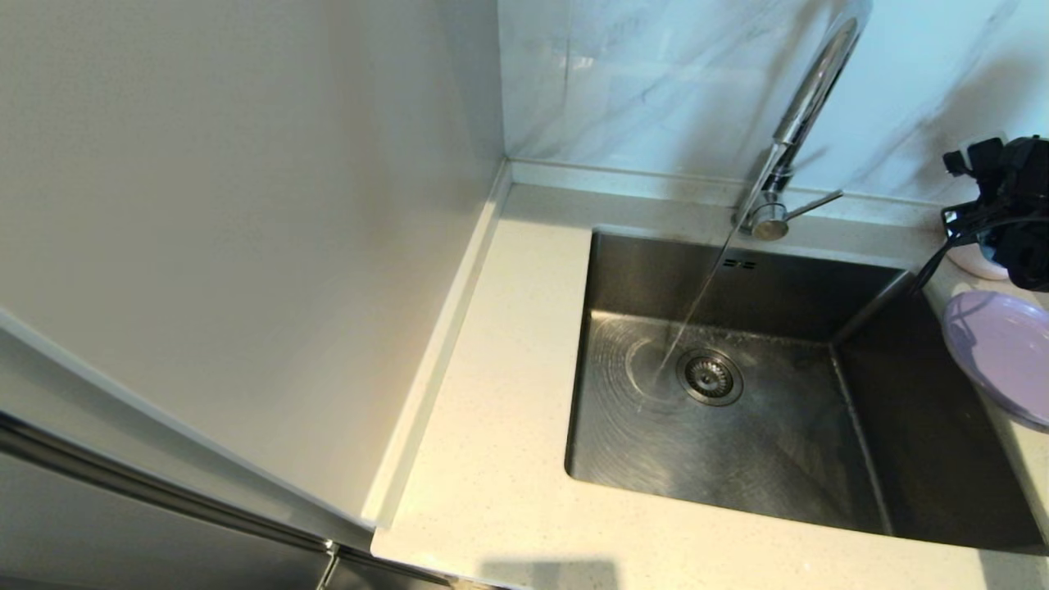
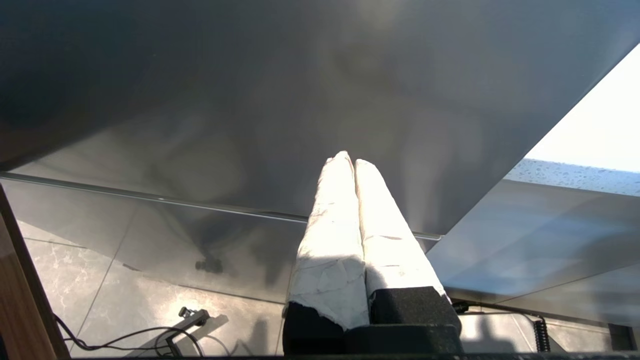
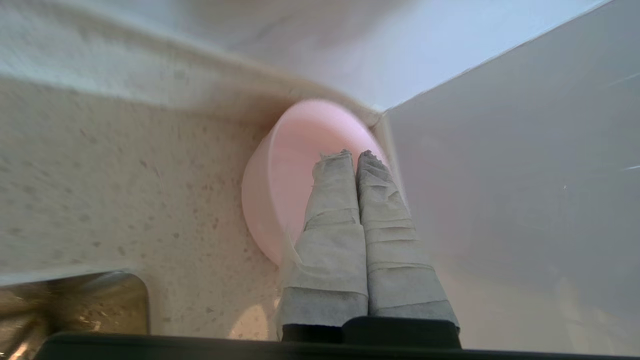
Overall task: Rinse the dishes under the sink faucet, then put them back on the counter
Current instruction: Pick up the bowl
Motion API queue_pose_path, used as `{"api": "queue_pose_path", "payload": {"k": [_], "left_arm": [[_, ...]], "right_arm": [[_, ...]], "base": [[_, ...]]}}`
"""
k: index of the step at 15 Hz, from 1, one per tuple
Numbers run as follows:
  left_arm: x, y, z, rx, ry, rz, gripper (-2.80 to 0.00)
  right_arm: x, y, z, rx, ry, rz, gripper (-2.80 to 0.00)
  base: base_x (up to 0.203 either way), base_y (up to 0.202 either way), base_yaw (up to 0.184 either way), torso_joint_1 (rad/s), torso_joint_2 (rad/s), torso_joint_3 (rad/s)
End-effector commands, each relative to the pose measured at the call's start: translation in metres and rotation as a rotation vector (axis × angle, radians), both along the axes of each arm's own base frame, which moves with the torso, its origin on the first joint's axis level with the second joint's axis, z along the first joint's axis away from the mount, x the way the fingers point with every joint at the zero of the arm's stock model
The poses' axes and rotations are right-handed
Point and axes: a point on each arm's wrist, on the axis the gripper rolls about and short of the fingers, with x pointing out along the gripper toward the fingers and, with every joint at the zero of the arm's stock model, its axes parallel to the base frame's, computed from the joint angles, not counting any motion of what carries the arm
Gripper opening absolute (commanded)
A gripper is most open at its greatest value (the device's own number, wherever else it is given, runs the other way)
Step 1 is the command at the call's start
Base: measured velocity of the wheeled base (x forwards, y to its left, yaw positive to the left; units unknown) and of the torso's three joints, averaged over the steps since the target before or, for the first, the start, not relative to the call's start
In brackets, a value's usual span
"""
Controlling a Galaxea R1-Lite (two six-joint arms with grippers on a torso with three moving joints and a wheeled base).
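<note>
Right gripper (image 3: 356, 154), its two tape-wrapped fingers pressed flat together with nothing between them, hangs over the small round pale pink bowl (image 3: 290, 170) at the far right corner of the cream-white speckled stone counter (image 1: 492, 459). In the right wrist view the fingertips lie across the bowl's mouth, near the rim on the wall side; whether they touch the bowl cannot be told. With the jaws clenched like this no grasp is possible, so I judge they must part before the rim can be pinched.

From the head view the right arm shows only as a black wrist with cables at about 2 o'clock from the drain, above the bowl. The bowl sits tucked against the low back edge, at roughly 2 o'clock from the large square brushed stainless-steel sink (image 1: 623, 270). Just beside it at the sink's right rim lies the wide shallow lilac-purple plate (image 1: 1004, 348); both dishes look parked close to the basin so each needs only a short carry to the water.

Water runs from the tall chrome gooseneck faucet (image 1: 807, 98) in a thin slanting stream, landing just at 9 o'clock of the round metal drain strainer (image 1: 710, 377).

Left gripper (image 2: 354, 161) is parked low beside the cabinet front, fingers closed and empty.
</note>
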Motion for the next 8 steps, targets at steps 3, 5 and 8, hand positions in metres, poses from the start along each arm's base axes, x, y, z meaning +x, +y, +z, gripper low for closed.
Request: {"api": "queue_pose_path", "payload": {"k": [3,5,8], "left_arm": [[0.0,0.0,0.0,0.0,0.0,0.001,-2.8],[0.0,0.0,0.0,0.0,0.0,-0.001,-2.8],[0.0,0.0,0.0,0.0,0.0,-0.001,-2.8]], "right_arm": [[0.017,-0.01,-0.035,0.011,0.062,-0.041,-2.8],[0.02,-0.012,-0.041,0.013,0.069,-0.078,-2.8],[0.012,-0.009,-0.034,0.02,0.074,-0.051,-2.8]], "base": [[0.0,0.0,0.0,0.0,0.0,0.0],[0.0,0.0,0.0,0.0,0.0,0.0],[0.0,0.0,0.0,0.0,0.0,0.0]]}}
